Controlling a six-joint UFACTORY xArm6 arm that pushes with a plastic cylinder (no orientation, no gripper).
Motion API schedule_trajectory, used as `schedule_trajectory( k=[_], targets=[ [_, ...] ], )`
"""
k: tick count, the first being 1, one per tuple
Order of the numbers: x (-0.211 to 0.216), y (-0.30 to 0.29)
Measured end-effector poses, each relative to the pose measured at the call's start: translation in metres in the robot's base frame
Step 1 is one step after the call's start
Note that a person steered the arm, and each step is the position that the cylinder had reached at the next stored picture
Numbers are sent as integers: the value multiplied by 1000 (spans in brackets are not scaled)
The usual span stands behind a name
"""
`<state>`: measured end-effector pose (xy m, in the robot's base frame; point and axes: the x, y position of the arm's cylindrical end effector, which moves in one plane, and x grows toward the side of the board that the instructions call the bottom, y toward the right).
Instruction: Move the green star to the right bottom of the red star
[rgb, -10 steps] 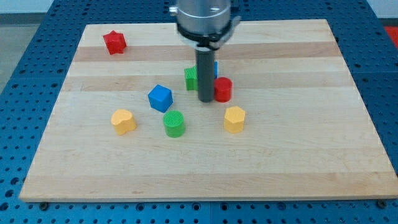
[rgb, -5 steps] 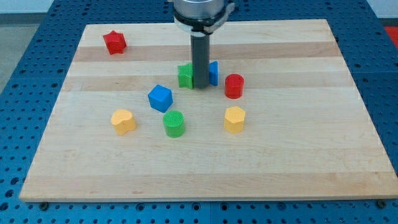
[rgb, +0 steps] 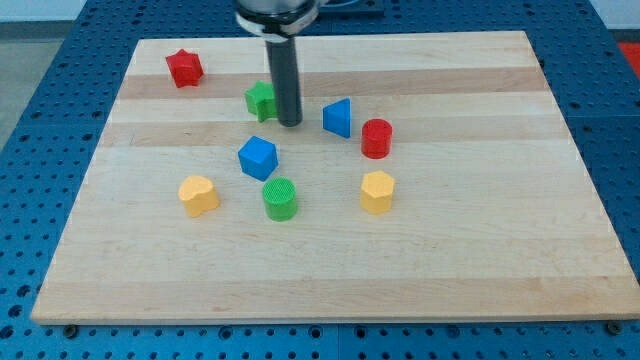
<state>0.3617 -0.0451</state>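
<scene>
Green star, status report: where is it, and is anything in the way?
My tip against green star, on its right. Red star up-left, apart. Path between them open.

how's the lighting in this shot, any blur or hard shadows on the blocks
Camera view: even, soft overhead light; blocks cast only faint shadows on the wooden board. Green star and red star look sharp, and so does my tip, right beside the green star.

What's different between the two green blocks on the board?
The green star has points, while the green cylinder is round with a ridged top. The star sits near the view's top, touching my tip; the cylinder stands lower, away from it. Both are the same green and similar in size.
</scene>
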Motion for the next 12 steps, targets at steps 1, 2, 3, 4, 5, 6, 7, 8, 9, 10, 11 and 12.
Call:
schedule_trajectory(
  k=[1, 2, 3, 4, 5, 6, 7, 8, 9, 10, 11, 12],
  targets=[
    [-10, -2],
    [-11, -33],
    [-11, -64],
    [-11, -68],
    [-12, -73],
    [-16, -84],
    [-17, -69],
    [-27, -50],
    [-29, -68],
    [-29, -98],
    [-29, -117],
    [-29, -110]
  ],
)
